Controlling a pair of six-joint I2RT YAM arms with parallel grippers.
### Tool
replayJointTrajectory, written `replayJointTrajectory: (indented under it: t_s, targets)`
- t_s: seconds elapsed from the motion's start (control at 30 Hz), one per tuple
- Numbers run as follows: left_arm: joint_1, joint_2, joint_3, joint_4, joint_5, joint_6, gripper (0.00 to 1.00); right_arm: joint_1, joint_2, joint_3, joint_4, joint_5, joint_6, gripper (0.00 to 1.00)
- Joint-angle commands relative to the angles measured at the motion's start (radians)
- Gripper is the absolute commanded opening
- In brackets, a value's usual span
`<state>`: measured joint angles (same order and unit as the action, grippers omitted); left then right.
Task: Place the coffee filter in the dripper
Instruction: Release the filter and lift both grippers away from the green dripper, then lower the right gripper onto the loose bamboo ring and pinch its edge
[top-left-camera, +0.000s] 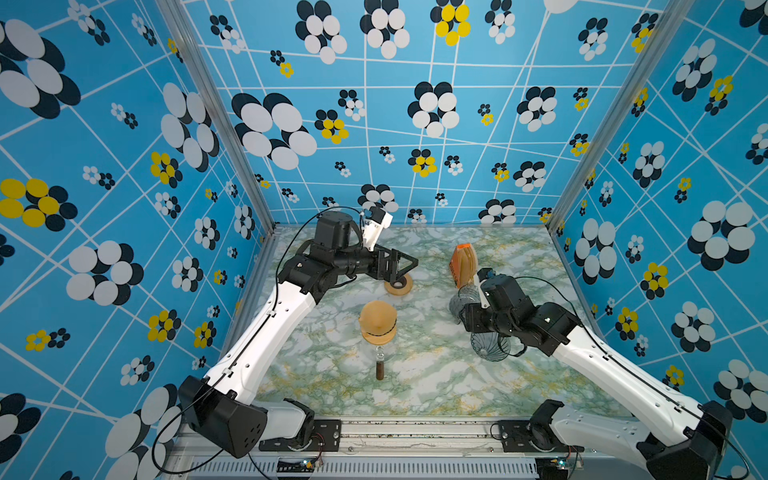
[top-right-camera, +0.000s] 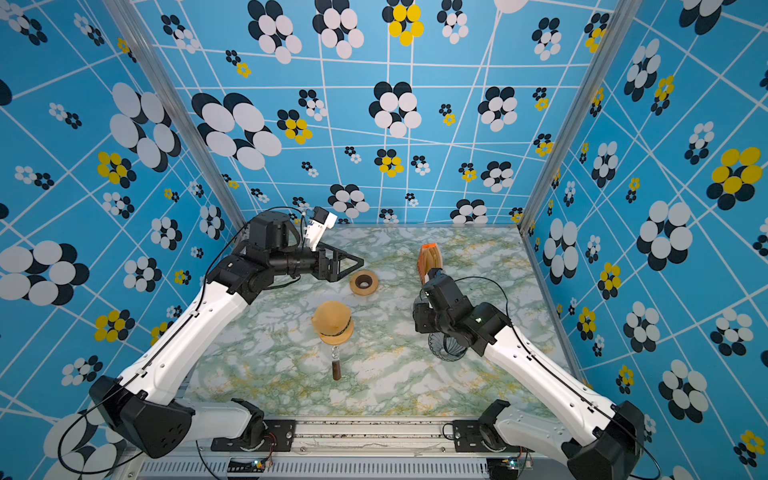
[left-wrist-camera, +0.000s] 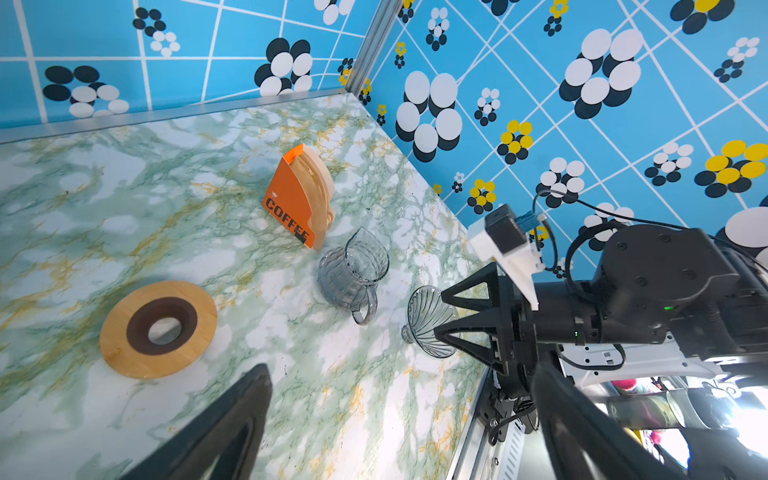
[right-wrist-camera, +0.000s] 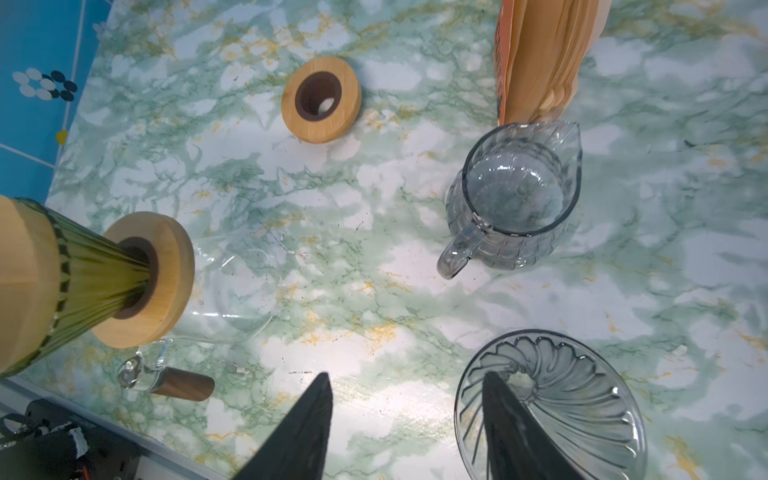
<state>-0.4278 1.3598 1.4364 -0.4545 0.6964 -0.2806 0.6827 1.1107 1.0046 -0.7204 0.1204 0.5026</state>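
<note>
Near the middle of the desk (top-left-camera: 415, 386): a greenish glass dripper (right-wrist-camera: 91, 274), seated in a wooden collar (right-wrist-camera: 166, 278) on top of a clear carafe (right-wrist-camera: 241, 299) with a dark wooden handle (right-wrist-camera: 183, 386). Inside that dripper, the brown coffee filter (top-left-camera: 376, 316), its paper rising above the glass rim.

Left tool (left-wrist-camera: 399, 374): spread as wide as can be, gripping nothing. Hangs high above the desk and hides part of a spare wooden ring (top-left-camera: 400, 286) toward the back in a top view. No contact with the ring visible from the left wrist view.

Right tool (right-wrist-camera: 407, 374): about half spread, clamped on nothing. One finger (right-wrist-camera: 511, 428) over the bowl of a second, grey dripper (right-wrist-camera: 582, 407), the other finger (right-wrist-camera: 303, 432) outside its rim, with bare desk showing between the two. Touching the glass or not: probably not.

Just beyond the grey dripper, a grey glass pitcher (right-wrist-camera: 515, 195), upright and empty. Right behind the pitcher, an orange holder (left-wrist-camera: 291, 199) lettered COFFEE, with a stack of spare filters (left-wrist-camera: 320, 183) standing in it, well away from the right wall.
</note>
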Motion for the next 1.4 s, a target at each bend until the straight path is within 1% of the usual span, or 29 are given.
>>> replayJointTrajectory:
  t_s: [0.0, 0.1, 0.17, 0.27, 0.33, 0.4, 0.47, 0.77, 1.0, 1.27, 1.37]
  targets:
    - [-0.004, -0.012, -0.012, 0.077, 0.030, 0.044, 0.99, -0.003, 0.038, -0.011, 0.076, -0.066, 0.019, 0.60]
    - [-0.001, -0.037, -0.085, 0.128, -0.007, 0.050, 0.99, -0.006, 0.137, 0.045, 0.130, -0.092, 0.026, 0.60]
    - [0.004, -0.038, -0.103, 0.121, -0.048, 0.046, 0.99, -0.013, 0.210, 0.097, 0.158, -0.132, 0.037, 0.60]
    - [0.025, -0.028, -0.132, 0.111, -0.127, 0.006, 0.99, -0.040, 0.345, 0.191, 0.207, -0.256, 0.067, 0.61]
    - [0.046, -0.018, -0.138, 0.111, -0.157, -0.038, 0.99, -0.047, 0.425, 0.251, 0.237, -0.283, 0.078, 0.62]
    - [0.066, -0.010, -0.140, 0.103, -0.168, -0.047, 0.99, -0.059, 0.505, 0.314, 0.250, -0.300, 0.092, 0.62]
    - [0.083, -0.012, -0.154, 0.103, -0.205, -0.066, 0.99, -0.080, 0.575, 0.356, 0.290, -0.332, 0.131, 0.62]
    - [0.093, -0.043, -0.174, 0.111, -0.208, -0.050, 0.99, -0.135, 0.757, 0.414, 0.466, -0.384, 0.263, 0.64]
    - [0.089, -0.057, -0.190, 0.134, -0.176, -0.034, 0.99, -0.146, 0.870, 0.457, 0.543, -0.372, 0.316, 0.65]
    - [0.089, -0.063, -0.192, 0.135, -0.178, -0.027, 0.99, -0.169, 0.982, 0.497, 0.569, -0.405, 0.319, 0.66]
    - [0.089, -0.063, -0.195, 0.139, -0.177, -0.029, 0.99, -0.172, 1.010, 0.515, 0.558, -0.417, 0.311, 0.63]
